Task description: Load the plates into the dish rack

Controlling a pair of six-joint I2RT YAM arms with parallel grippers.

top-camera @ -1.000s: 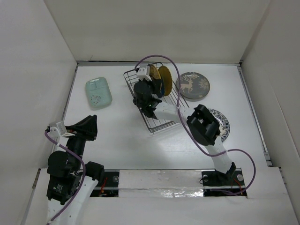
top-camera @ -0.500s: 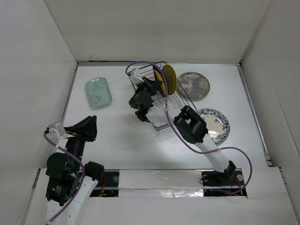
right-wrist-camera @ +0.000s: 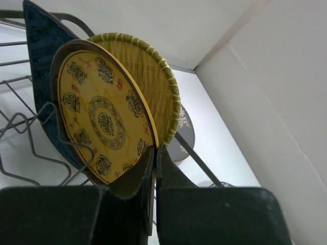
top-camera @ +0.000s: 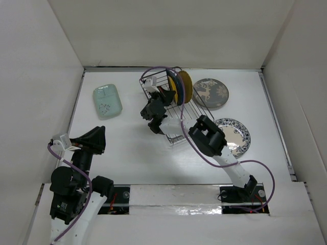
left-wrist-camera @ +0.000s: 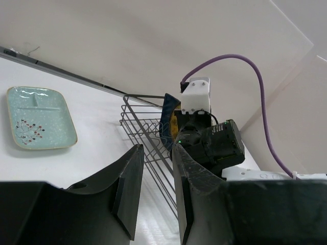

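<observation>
At the near left corner of the tabletop (top-camera: 127, 158) the left gripper (top-camera: 98, 133) hangs high with its fingers (left-wrist-camera: 127, 189) spread and nothing between them. It points toward the far edge.

Just ahead of it, near the far left corner, the pale mint rectangular dish (top-camera: 108, 101) lies flat on the tabletop, well apart from everything else. It has a speckled pattern in one compartment.

The dish rack (top-camera: 190, 113) sits by the middle of the far edge, at a slant to the tabletop's edges, with its near end reaching toward the centre. The right arm stretches from the near edge up to the rack's left side, and the right gripper (top-camera: 164, 97) reaches in among the wires.

Three pieces stand on edge at the far end of the rack. Leftmost is a patterned yellow plate. It leans against the dark blue leaf-shaped dish (right-wrist-camera: 43, 41), and right of that is a ribbed yellow plate (right-wrist-camera: 156, 81) with a greenish rim. In the right wrist view the right gripper's fingers (right-wrist-camera: 145, 168) are drawn almost together, with only a thin slit left between them. They pinch the lower rim of the patterned yellow plate.

Right of the rack, near the far edge, the grey deer plate (top-camera: 210, 93) lies flat, just beside the wires. Nearer the right edge and about halfway down, the blue-and-white plate (top-camera: 240, 133) lies flat too, its left part hidden under the right arm's elbow.
</observation>
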